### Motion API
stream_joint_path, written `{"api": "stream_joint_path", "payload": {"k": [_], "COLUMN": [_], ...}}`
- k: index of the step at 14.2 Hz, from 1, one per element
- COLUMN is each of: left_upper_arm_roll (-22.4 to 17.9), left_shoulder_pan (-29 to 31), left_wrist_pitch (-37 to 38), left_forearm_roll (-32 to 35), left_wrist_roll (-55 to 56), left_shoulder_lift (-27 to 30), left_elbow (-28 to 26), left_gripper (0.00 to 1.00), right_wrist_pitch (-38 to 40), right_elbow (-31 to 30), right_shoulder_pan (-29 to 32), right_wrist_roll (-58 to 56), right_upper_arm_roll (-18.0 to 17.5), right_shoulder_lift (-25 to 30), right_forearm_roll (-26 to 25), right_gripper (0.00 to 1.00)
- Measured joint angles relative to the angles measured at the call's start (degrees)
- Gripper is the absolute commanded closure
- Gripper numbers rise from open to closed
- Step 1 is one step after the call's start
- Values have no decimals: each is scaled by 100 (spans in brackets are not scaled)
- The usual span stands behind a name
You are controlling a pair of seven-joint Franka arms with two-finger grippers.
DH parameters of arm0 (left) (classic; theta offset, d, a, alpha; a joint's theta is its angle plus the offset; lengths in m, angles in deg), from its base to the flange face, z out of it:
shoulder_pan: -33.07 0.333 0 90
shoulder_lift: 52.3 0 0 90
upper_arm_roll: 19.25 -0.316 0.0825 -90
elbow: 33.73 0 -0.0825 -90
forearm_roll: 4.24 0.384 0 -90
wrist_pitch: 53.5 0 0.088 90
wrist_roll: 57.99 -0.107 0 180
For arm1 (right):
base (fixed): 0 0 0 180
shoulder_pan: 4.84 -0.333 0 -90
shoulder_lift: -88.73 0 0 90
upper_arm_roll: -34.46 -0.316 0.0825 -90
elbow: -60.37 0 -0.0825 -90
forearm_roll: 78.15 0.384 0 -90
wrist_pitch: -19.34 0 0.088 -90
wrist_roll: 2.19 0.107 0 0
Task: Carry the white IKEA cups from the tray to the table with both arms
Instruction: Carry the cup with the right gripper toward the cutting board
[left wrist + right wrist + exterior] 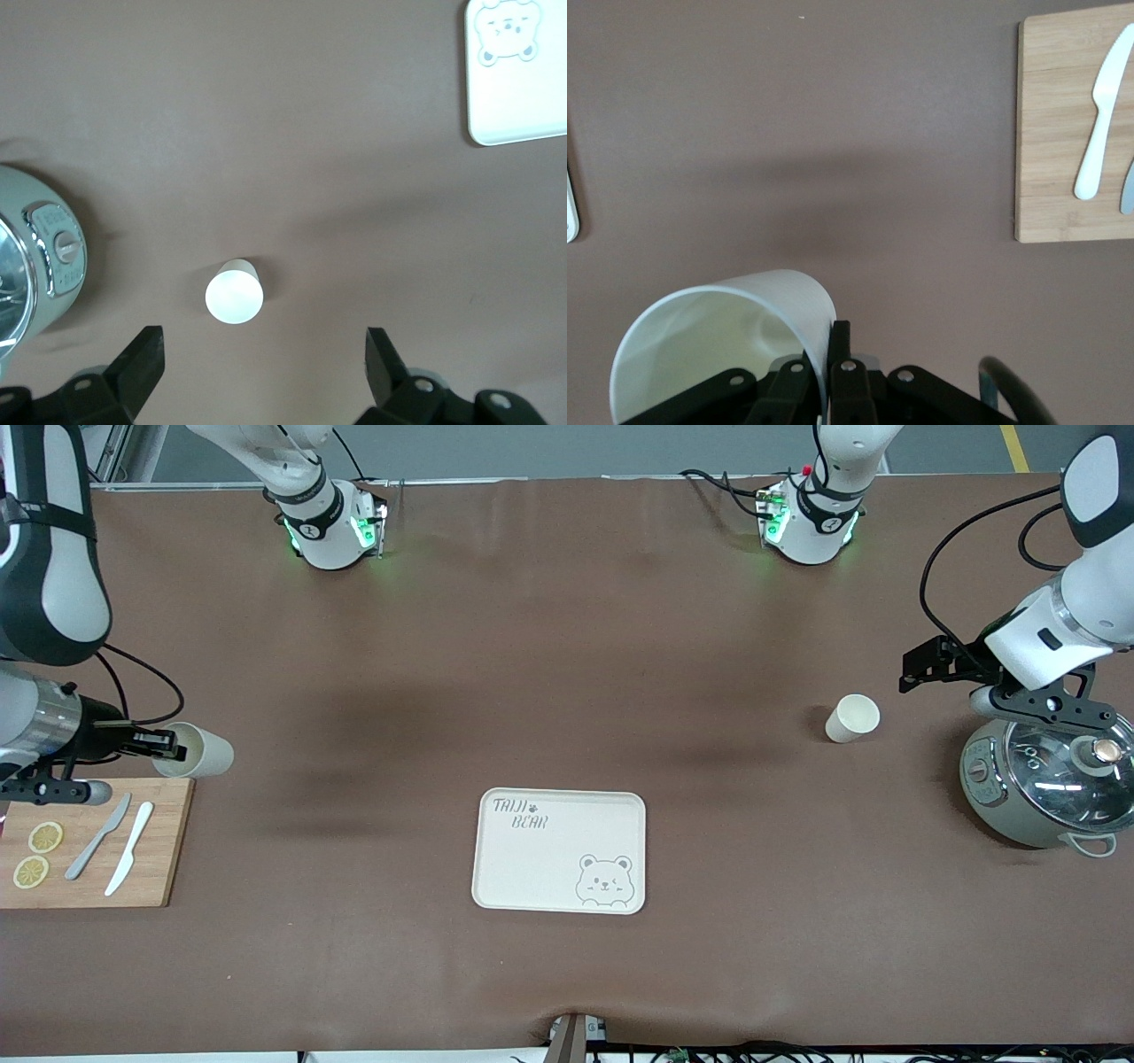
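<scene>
Cups first: you had one cup (852,718) standing upright on the table (567,646) toward the left arm's end, at about two o'clock from the tray (561,850) in the front view and well apart from it. The second cup (197,751) was held in the air by the right gripper (146,744), over the mat at the right arm's end, roughly ten o'clock from the tray, just above the edge of the cutting board (97,841). The tray itself carried nothing.

Right gripper: fingers together, pinching the cup's wall at the rim, one finger inside and one outside, as the right wrist view showed. That grip suited a thin-walled tumbler; I judged it held for setting down on the mat beside the board.

Left gripper (264,365): fingers wide apart and empty, hovering above the standing cup, beside the rice cooker (1050,788). I judged that cup delivered and released.

Surface: a matte brown mat, slightly wrinkled. The board carried two knives (115,846) and two lemon slices (38,854). You should note the held cup's closeness to the board when lowering it.
</scene>
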Motion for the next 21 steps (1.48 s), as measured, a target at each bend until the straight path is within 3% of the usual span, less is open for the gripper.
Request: {"api": "stream_joint_path", "payload": {"k": [4,8,12,15,21], "left_upper_arm_roll": [-672,-1706,-2623,-2903,-3500], "left_shoulder_pan": [-590,-1519,-2567,-3109,-3861], "left_wrist_pitch": [48,48,51,149,592], "left_forearm_roll": [0,0,0,0,0], "left_wrist_roll": [0,1,236,633,852], "left_shoulder_lift": [-5,-8,-8,-1,150], "left_elbow": [75,179,409,520,733], "left_gripper": [0,0,0,0,0], "right_wrist_pitch": [-1142,-2102,-3210,-4027,-4485], "right_elbow": [-710,-1243,-1544,-1691,-1707], "right_shoulder_pan": [-59,-132,-142,-161,-245], "right_wrist_roll": [0,0,-1,-3,-3], "right_upper_arm_roll": [-11,-11,-11,-12,-12], "right_shoulder_lift": [-8,-89,-518,-1002,-1349], "right_forearm_roll": [-1,-1,-1,-2,-2], "right_gripper": [100,100,100,100,100]}}
